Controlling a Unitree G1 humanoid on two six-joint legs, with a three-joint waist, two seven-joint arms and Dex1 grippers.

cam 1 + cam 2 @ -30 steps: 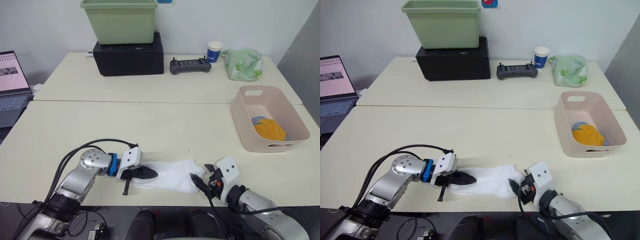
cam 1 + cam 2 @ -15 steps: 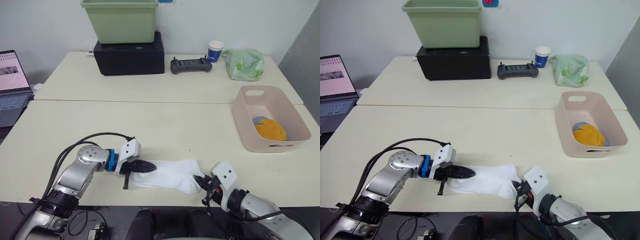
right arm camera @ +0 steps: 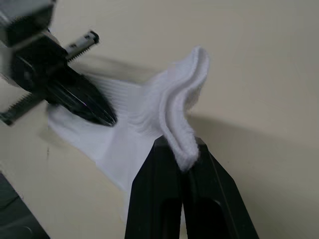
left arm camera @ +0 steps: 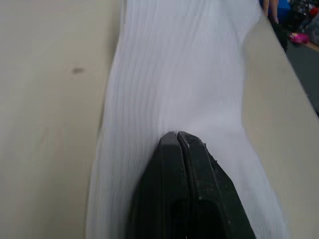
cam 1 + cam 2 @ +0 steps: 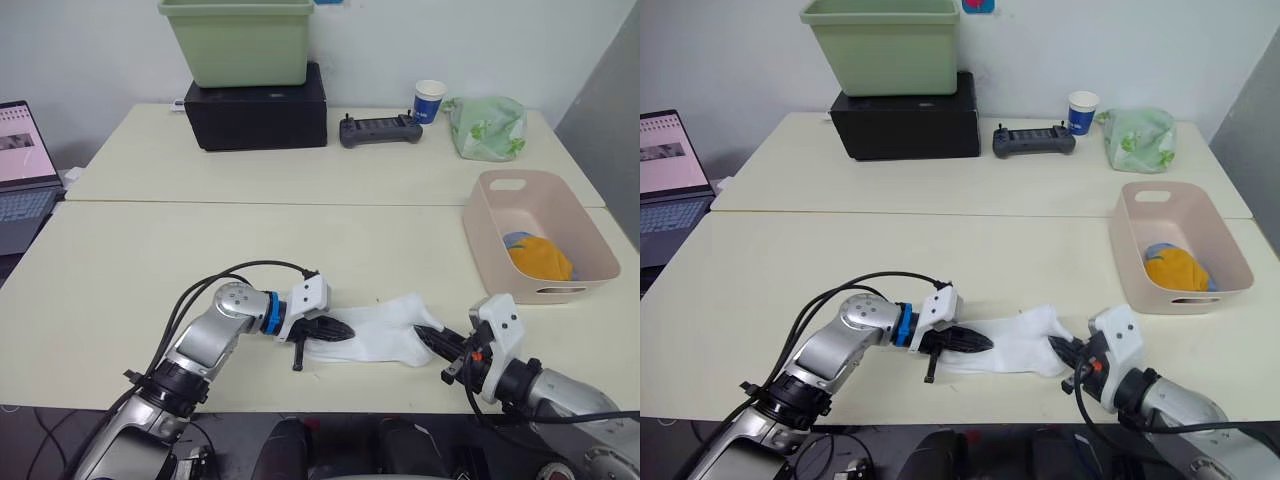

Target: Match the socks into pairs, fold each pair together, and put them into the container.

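Folding risk: your right end effector (image 5: 437, 343) clenches the white socks and your left end effector (image 5: 342, 331) only presses on them; uneven lifting could separate the layers.

White socks (image 5: 385, 333) flat at table edge, orange sock (image 5: 541, 258) in pink basket (image 5: 492, 262)

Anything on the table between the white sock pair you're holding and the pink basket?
No. In the left eye view the table is bare between the white socks and the pink basket.
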